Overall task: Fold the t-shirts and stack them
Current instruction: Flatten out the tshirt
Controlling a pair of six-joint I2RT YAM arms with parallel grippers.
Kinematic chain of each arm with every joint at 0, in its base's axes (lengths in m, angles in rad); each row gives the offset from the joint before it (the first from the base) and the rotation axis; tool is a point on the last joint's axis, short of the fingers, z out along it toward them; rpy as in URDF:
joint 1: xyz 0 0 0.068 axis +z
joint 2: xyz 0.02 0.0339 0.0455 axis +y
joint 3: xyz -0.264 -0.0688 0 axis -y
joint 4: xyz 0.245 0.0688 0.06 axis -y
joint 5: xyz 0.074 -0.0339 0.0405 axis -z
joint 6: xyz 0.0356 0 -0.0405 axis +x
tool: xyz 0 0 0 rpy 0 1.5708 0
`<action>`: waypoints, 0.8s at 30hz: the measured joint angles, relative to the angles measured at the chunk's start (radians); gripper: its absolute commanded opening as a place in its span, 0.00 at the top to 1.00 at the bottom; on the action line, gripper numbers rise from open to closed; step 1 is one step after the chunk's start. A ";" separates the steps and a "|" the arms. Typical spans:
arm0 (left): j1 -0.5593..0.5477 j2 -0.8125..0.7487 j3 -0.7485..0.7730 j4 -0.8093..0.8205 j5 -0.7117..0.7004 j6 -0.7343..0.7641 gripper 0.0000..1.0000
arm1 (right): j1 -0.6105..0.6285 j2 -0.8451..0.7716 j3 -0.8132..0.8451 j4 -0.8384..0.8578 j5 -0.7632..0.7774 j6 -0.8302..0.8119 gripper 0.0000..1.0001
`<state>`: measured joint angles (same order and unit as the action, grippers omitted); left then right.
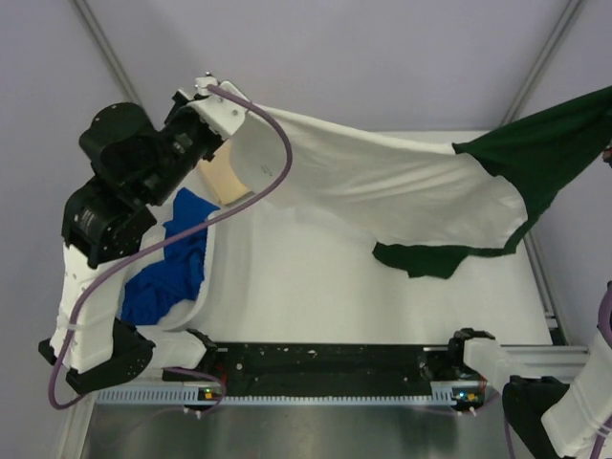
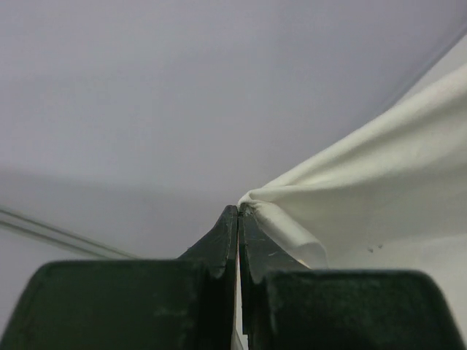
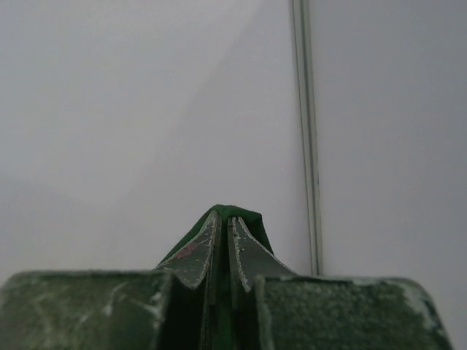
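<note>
The white t-shirt with dark green sleeves (image 1: pixel 382 182) hangs stretched in the air across the table between both grippers. My left gripper (image 1: pixel 212 88) at the far left is shut on its white edge (image 2: pixel 277 219). My right gripper is off the top view's right edge; in the right wrist view it (image 3: pixel 225 219) is shut on a dark green sleeve (image 3: pixel 241 215). That sleeve (image 1: pixel 555 143) rises to the right edge, and the other green sleeve (image 1: pixel 421 258) hangs low. A bright blue shirt (image 1: pixel 172 258) lies crumpled at the left. A tan shirt (image 1: pixel 225 180) shows under my left arm.
A white cloth covers the table (image 1: pixel 316 287). The black rail with the arm bases (image 1: pixel 335 368) runs along the near edge. Grey walls with frame bars (image 1: pixel 105 48) enclose the back and sides.
</note>
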<state>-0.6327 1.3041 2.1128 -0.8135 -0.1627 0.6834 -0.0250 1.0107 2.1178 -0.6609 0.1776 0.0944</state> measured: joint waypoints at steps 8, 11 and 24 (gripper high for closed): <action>0.000 -0.074 0.146 -0.080 0.062 -0.027 1.00 | 0.000 -0.026 0.147 -0.014 0.011 -0.050 1.00; 0.000 -0.084 0.188 -0.101 0.077 -0.040 1.00 | 0.000 -0.039 0.177 -0.020 0.012 -0.058 1.00; 0.108 0.116 0.124 0.029 0.057 -0.073 1.00 | 0.010 0.249 0.251 0.043 0.004 -0.085 1.00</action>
<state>-0.5243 1.4197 2.2364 -0.7841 -0.1055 0.6106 -0.0154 1.2598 2.3692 -0.6174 0.1818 0.0097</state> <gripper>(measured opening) 0.007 0.012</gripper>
